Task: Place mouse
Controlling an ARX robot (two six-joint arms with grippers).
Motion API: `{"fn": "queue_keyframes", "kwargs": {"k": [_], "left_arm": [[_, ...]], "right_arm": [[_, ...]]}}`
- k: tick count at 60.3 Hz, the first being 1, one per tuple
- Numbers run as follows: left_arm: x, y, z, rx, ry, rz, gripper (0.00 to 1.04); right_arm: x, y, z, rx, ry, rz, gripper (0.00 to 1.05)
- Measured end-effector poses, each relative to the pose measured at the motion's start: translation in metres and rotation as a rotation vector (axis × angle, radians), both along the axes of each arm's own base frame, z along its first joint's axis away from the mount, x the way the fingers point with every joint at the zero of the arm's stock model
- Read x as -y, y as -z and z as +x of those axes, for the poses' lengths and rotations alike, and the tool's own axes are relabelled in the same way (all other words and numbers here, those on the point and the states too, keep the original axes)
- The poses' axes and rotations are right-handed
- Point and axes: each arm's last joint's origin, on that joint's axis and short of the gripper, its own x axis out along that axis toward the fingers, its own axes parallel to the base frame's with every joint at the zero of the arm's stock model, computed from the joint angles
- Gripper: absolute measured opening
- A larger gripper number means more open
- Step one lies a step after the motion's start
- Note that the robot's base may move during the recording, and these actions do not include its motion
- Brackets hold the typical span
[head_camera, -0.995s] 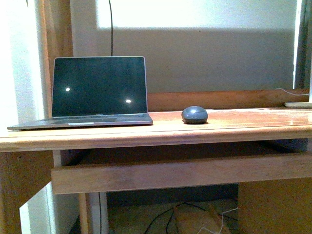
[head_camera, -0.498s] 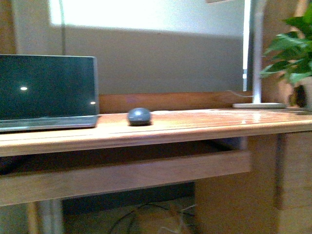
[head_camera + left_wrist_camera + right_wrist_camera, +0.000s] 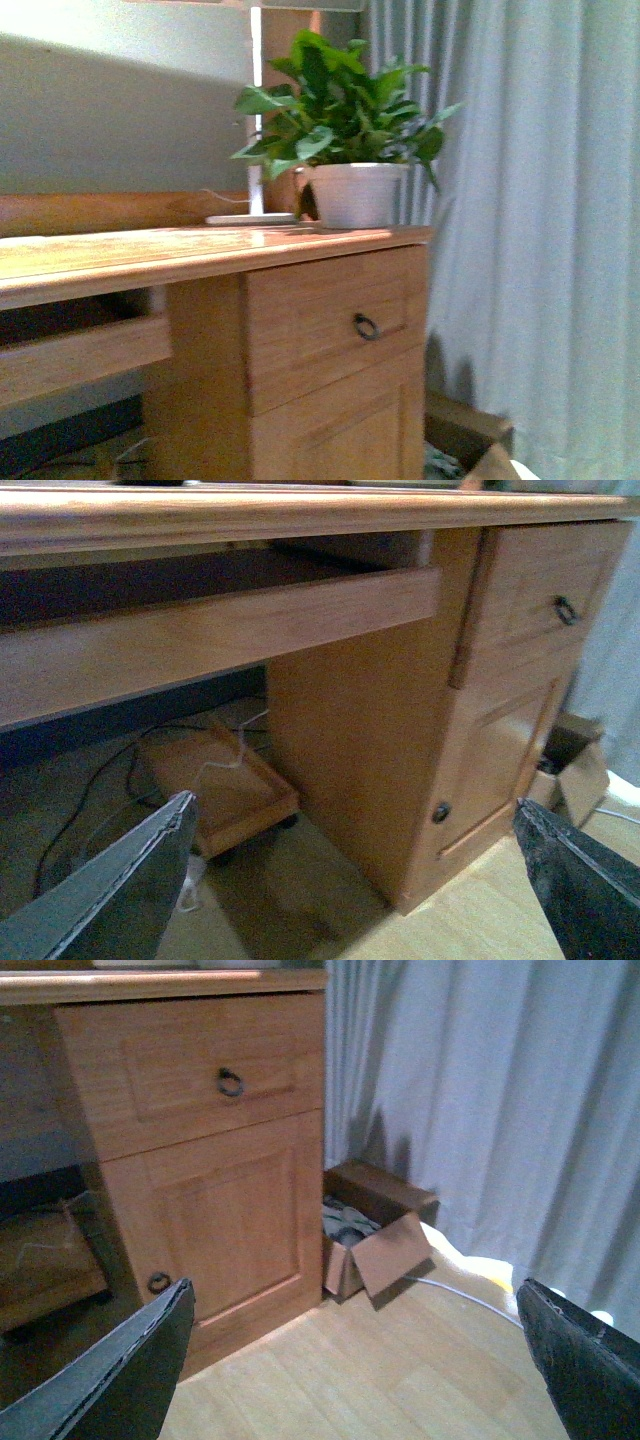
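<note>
The mouse is out of view in every current frame. In the left wrist view my left gripper (image 3: 354,810) is open and empty, its dark fingers (image 3: 120,890) spread wide in front of the wooden desk (image 3: 230,510) and the floor beneath it. My right gripper (image 3: 356,1290) also stands open with nothing in it, low over the wooden floor (image 3: 380,1370) beside the desk's drawer cabinet (image 3: 200,1140). Neither arm shows in the front view, which takes in only the right end of the desk top (image 3: 150,250).
A potted plant (image 3: 350,195) in a white pot and a lamp base (image 3: 250,218) stand at the desk's right end. A grey curtain (image 3: 530,220) hangs to the right. An open cardboard box (image 3: 370,1230) sits on the floor by the cabinet. Cables and a low wooden trolley (image 3: 215,790) lie under the desk.
The front view has swung right: the laptop and the mouse have slid out past the left edge, and the plant, drawer cabinet and curtain have come into sight.
</note>
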Motion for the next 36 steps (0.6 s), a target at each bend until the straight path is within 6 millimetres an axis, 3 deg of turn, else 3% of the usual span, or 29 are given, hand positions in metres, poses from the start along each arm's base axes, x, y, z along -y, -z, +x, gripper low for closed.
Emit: {"fn": "queue_keyframes", "kwargs": {"k": [36], "left_arm": [[0.0,0.0,0.0,0.0,0.0,0.002,0.97]], "right_arm": [[0.0001,0.0,0.0,0.0,0.002,0.0,0.97]]}}
